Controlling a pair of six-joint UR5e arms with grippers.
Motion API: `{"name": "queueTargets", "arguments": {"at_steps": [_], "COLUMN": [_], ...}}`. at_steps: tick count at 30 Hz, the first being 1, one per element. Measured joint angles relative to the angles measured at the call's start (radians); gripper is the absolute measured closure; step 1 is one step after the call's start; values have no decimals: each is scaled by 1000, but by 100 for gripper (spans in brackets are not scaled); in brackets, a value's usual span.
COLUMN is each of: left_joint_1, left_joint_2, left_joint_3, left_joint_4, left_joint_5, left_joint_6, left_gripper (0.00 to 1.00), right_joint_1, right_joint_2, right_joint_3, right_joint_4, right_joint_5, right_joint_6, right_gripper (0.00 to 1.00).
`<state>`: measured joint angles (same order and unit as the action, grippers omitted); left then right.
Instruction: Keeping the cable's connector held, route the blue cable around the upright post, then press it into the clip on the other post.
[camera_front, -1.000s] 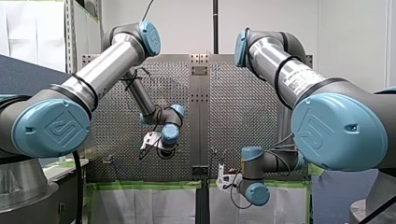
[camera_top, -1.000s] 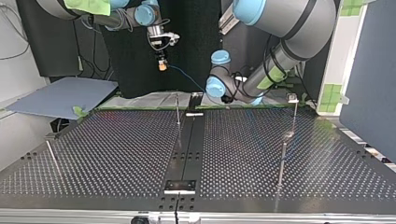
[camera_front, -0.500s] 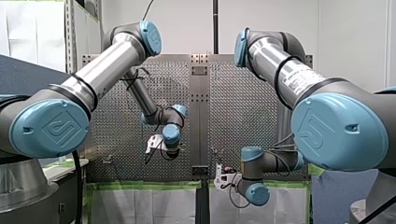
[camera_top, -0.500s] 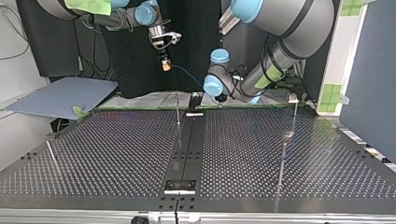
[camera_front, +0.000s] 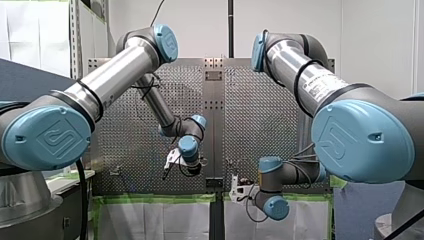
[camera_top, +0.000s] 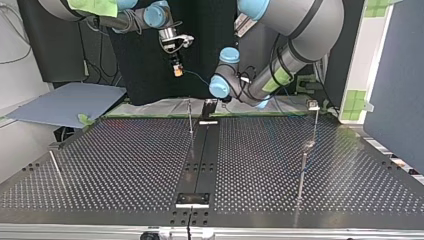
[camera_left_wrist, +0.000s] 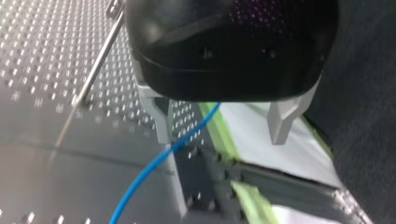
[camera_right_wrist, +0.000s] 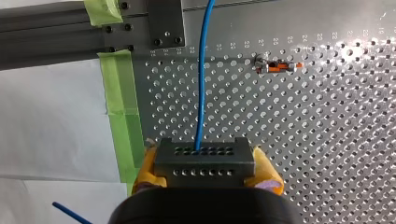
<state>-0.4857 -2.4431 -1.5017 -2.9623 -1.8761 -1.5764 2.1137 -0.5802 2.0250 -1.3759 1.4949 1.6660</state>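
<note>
My right pincer (camera_right_wrist: 205, 170) is clenched on the connector (camera_right_wrist: 204, 154) between its yellow pads (camera_right_wrist: 267, 173), held in the air over the edge of the desk (camera_top: 125, 160) on the arms' side. The blue cable (camera_right_wrist: 201, 84) runs from it across to my left pincer (camera_left_wrist: 220, 135). That one is released: the cable passes through its gap, close against one metal finger (camera_left_wrist: 159, 114), but is not gripped. The step in hand, as I judge it, is for the left to take the cable so it can be led round the post (camera_top: 190, 116) near the desk's middle. To do that well, centre the cable between the fingers before closing. Close lightly enough that it can slide, or the pull will drag on the connector. The right must not loosen or twist; let it feed slack toward the post. Carry the cable low around the post under gentle tension. Then head for the second post (camera_top: 315, 125) at the top view's right, whose top fitting looks to be the clip (camera_top: 313, 105).
</note>
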Motion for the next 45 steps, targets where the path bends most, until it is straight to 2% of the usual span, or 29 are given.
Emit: {"name": "queueTargets", "arguments": {"at_steps": [7, 10, 15, 20, 25, 29, 32, 42, 45], "left_joint_1": [-23, -31, -48, -63, -78, -83, -85, -86, -85], "left_joint_2": [-2, -2, -4, -13, -47, -57, -59, -60, -59], "left_joint_3": [2, 2, 2, 2, 7, 8, 8, 8, 8], "left_joint_4": [-5, -8, -10, -23, -60, -76, -71, -36, -23], "left_joint_5": [22, 33, 51, 50, 26, 27, 47, 146, 152], "left_joint_6": [0, -1, -1, 2, 35, 70, 74, 24, 8], "left_gripper": [0, 0, 0, 0, 0, 0, 0, 0, 0], "right_joint_1": [-2, -2, -2, -4, -6, -7, -8, -11, -10], "right_joint_2": [0, 0, 0, 0, 0, 0, 0, 1, 1], "right_joint_3": [-20, -27, -32, -34, -34, -35, -34, -40, -40], "right_joint_4": [39, 57, 71, 70, 70, 71, 70, 71, 72], "right_joint_5": [-42, -51, -56, -57, -57, -57, -57, -57, -57], "right_joint_6": [-2, -2, -3, -1, 0, 0, 0, 0, 0], "right_gripper": [100, 100, 100, 100, 100, 100, 100, 100, 100]}}
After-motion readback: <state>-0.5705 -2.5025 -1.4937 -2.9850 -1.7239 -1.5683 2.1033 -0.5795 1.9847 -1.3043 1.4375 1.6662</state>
